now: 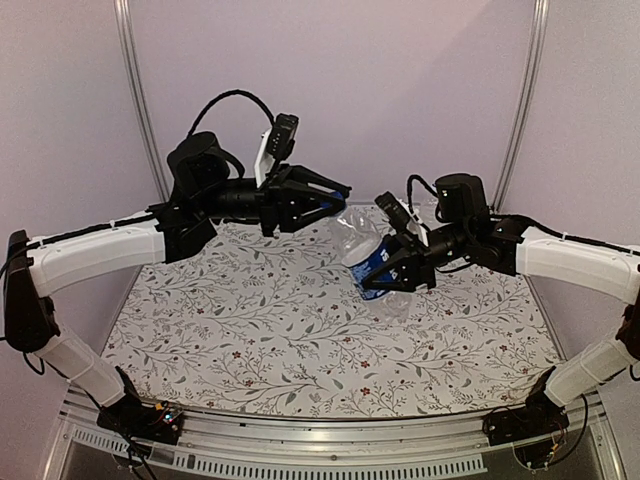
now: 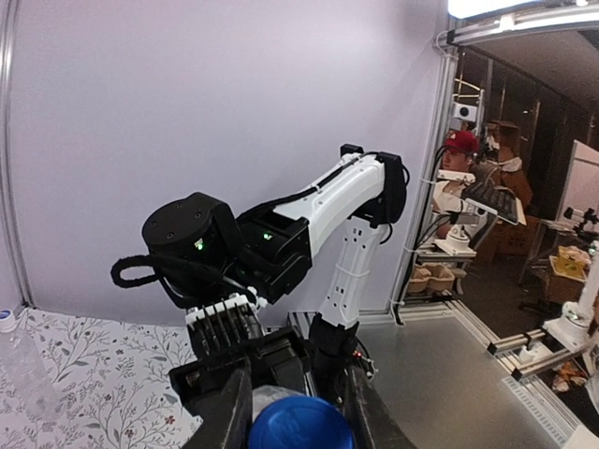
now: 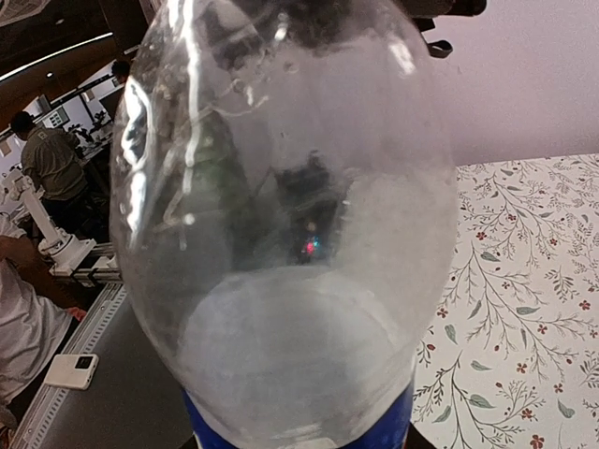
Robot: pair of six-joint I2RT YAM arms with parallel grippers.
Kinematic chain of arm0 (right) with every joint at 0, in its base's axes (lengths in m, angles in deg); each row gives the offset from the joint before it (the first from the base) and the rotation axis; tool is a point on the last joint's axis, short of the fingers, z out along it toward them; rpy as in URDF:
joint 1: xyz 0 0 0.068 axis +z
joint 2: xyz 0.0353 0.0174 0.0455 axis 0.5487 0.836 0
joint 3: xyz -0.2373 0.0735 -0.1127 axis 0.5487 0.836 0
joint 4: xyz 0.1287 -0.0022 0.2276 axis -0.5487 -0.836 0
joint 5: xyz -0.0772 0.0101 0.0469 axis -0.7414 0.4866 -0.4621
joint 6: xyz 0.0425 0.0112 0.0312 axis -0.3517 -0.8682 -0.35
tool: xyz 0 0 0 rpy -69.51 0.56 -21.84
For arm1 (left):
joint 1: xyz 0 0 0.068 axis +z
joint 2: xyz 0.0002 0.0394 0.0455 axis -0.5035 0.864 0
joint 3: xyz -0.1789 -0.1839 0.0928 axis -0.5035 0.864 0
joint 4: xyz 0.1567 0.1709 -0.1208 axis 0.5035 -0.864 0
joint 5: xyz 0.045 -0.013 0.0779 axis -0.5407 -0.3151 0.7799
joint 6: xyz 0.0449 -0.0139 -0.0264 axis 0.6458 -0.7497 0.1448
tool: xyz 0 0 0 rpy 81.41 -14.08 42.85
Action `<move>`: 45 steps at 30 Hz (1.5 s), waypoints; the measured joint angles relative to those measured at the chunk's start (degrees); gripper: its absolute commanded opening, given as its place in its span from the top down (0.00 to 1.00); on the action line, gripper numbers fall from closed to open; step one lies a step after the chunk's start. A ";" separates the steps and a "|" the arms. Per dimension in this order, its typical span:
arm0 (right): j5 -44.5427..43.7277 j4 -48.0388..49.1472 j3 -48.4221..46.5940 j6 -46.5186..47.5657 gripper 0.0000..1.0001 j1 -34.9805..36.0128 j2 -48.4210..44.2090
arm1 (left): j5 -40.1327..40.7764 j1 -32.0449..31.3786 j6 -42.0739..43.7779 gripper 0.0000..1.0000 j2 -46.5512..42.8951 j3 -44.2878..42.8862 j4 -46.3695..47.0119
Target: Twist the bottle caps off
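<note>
— Hunting for the right pincer [image 1: 392, 278] in its own wrist view gets me nowhere. The bottle [image 3: 281, 215] fills that picture and hides the fingers.

— The top view settles it. That pincer is closed round the bottle's blue band [image 1: 375, 272] and holds it tilted above the worktop [image 1: 280, 330], neck towards the left pincer [image 1: 338, 200].

— And the left one?

— Its wrist view has the blue cap [image 2: 299, 426] at the bottom edge, cut off below. A dark finger [image 2: 232, 412] sits snug against each side (no gap that I can see), so it is clamped on the cap. From above, the cap is only a blue speck between the fingers.

— Anything only one camera catches?

— A second bottle [image 2: 17, 369], clear, with a whitish cap [image 2: 7, 321]. It stands on the worktop at the left edge of the left wrist view, half cropped.

— The surface?

— A pale cover printed with leafy sprigs and small red flowers, inside lilac walls [image 1: 400, 90] and metal posts [image 1: 140, 100]. Past the open side, both wrist cameras show a workshop with people [image 3: 51, 164], one in a red cap [image 2: 459, 142].
</note>
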 measured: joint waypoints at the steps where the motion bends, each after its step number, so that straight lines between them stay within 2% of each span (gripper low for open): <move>1: -0.50 0.09 0.00 -0.02 0.65 0.00 0.00 | 0.31 0.00 -0.02 0.92 -0.02 0.04 0.04; 6: -5.49 0.31 0.00 -0.28 0.65 0.07 -0.02 | 5.70 0.00 -1.60 0.94 -1.55 2.25 0.00; 9: -10.60 0.52 -0.04 -0.52 0.65 0.11 -0.04 | 13.16 -0.33 -3.54 0.94 -3.04 3.50 -2.32; 11: -15.30 0.79 -0.20 -0.63 0.66 0.11 -0.04 | 21.64 -1.36 -5.20 0.92 -4.17 3.72 -5.79; 14: -20.44 0.72 -0.35 -0.42 0.65 0.22 -0.04 | 35.26 -4.28 -8.04 0.82 -5.68 3.61 -10.97; 16: -22.23 0.35 -0.35 -0.11 0.65 0.39 -0.04 | 43.91 -6.49 -9.97 0.80 -6.12 2.95 -14.25; 21: -24.11 0.00 -0.35 0.50 0.65 0.55 0.09 | 53.29 -8.79 -12.28 0.78 -6.27 2.12 -17.35; 25: -24.63 -0.17 -0.35 0.68 0.65 0.70 0.37 | 54.73 -8.96 -12.94 0.66 -6.27 2.12 -18.18; 31: -24.28 -1.92 -0.33 0.74 0.64 0.35 0.42 | 54.51 -8.57 -9.53 0.34 -7.06 2.19 -16.59; 35: -22.29 -2.97 -0.33 0.92 0.64 0.09 0.42 | 52.37 -8.04 -5.92 0.18 -9.46 2.40 -14.93; 40: -18.25 -3.23 -0.33 1.29 0.64 0.09 0.42 | 45.66 -6.60 -0.87 0.15 -12.35 3.17 -12.79; 45: -12.81 -3.23 -0.35 1.84 0.61 0.09 0.42 | 34.60 -4.26 3.39 0.15 -13.00 3.74 -11.45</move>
